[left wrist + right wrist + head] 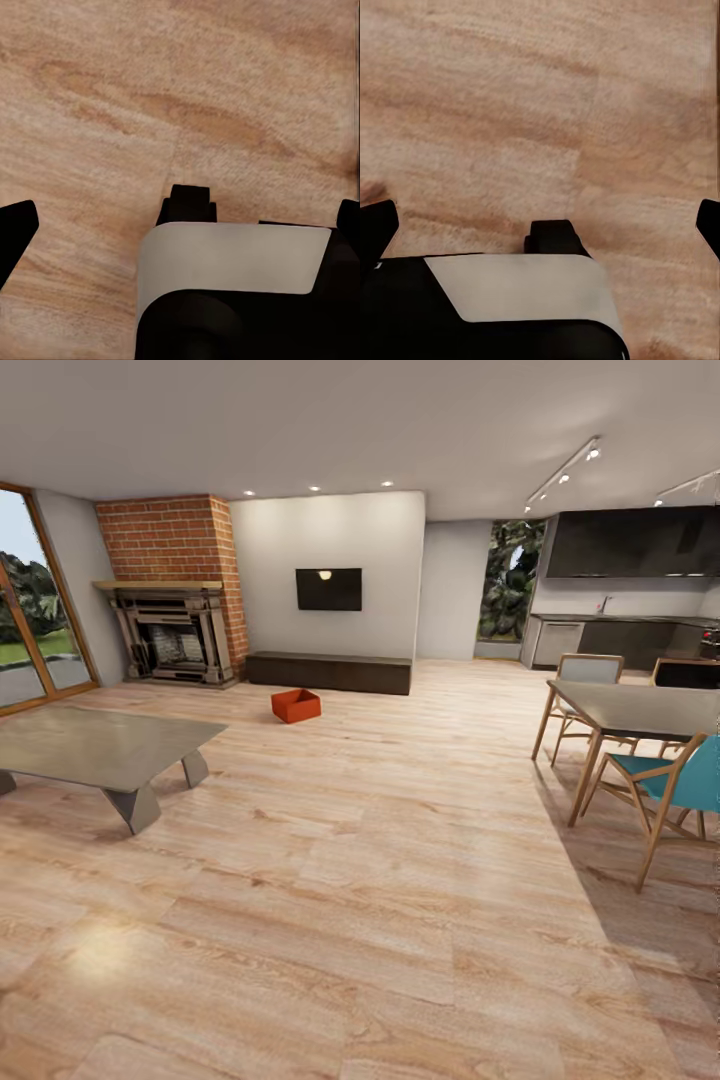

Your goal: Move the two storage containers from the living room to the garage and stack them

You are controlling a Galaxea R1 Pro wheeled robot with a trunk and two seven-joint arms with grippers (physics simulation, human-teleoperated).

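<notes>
Living room, seen from the head camera, left to right. At the far left we note wood-framed glass doors (35,620) with greenery outside. Next comes a red-brick fireplace (175,592) with a grey ornate surround. In front of it, nearer us, stands a low grey angular coffee table (95,750) on the light wood-plank floor (360,880). Against the white back wall we see a long dark low cabinet (330,672), and above it a black wall-mounted screen (328,589). One orange-red rectangular plastic storage container (296,705), lidless, sits on the plank floor just in front of the cabinet, apart from it and well away from us. Right of centre there is a window (510,582) showing foliage, then dark kitchen cabinets (630,545) over a counter. At the far right we record a grey dining table (640,710) with light wooden chairs, one with a teal seat (680,780). In the left wrist view, the left end effector (180,225) hangs over bare planks, its black fingertips at opposite edges of the frame, spread wide and holding nothing. In the right wrist view, the right end effector (540,225) is likewise over planks, fingertips spread wide apart, nothing between them.
</notes>
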